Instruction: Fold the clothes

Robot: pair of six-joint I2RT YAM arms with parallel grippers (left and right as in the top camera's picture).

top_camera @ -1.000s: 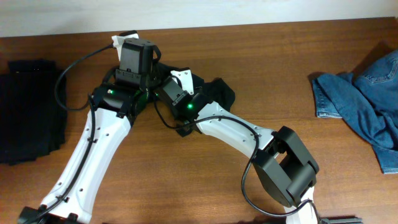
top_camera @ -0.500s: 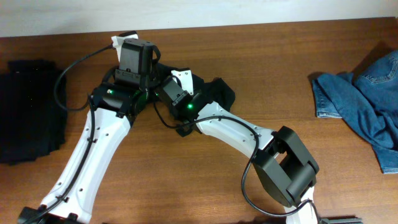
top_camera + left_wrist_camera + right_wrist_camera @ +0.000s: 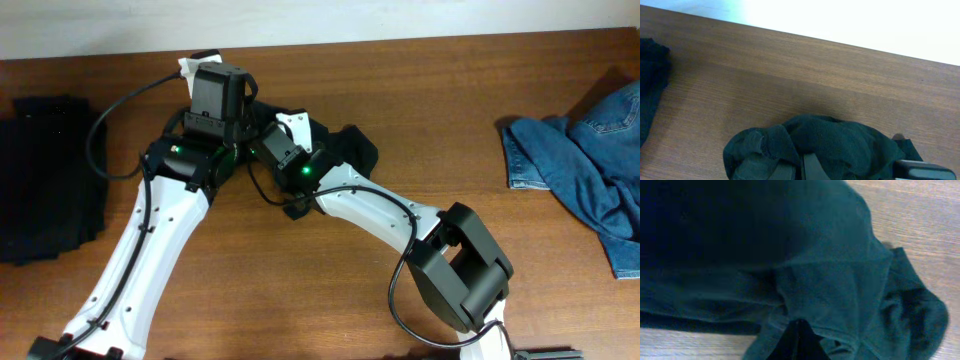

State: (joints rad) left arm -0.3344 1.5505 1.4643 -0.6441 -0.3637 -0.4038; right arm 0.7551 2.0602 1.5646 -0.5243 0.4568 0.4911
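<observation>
1. Now we grip the crumpled black garment (image 3: 355, 150) mid-table (image 3: 450, 100), with the left gripper (image 3: 796, 170) and right gripper (image 3: 797, 339) both clamped on its cloth.
2. Its bulk trails toward the right arm's side.

Top-down overhead; wrists near shared garment (image 3: 840, 140)

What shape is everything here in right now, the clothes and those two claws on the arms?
black garment: bunched up in the middle, pinched by both grippers.
left gripper: shut on the black garment.
right gripper: shut on the black garment.
black pile: lying flat at the left edge, apparently folded, untouched.
blue denim garment: crumpled and unfolded at the right edge, untouched.
</observation>
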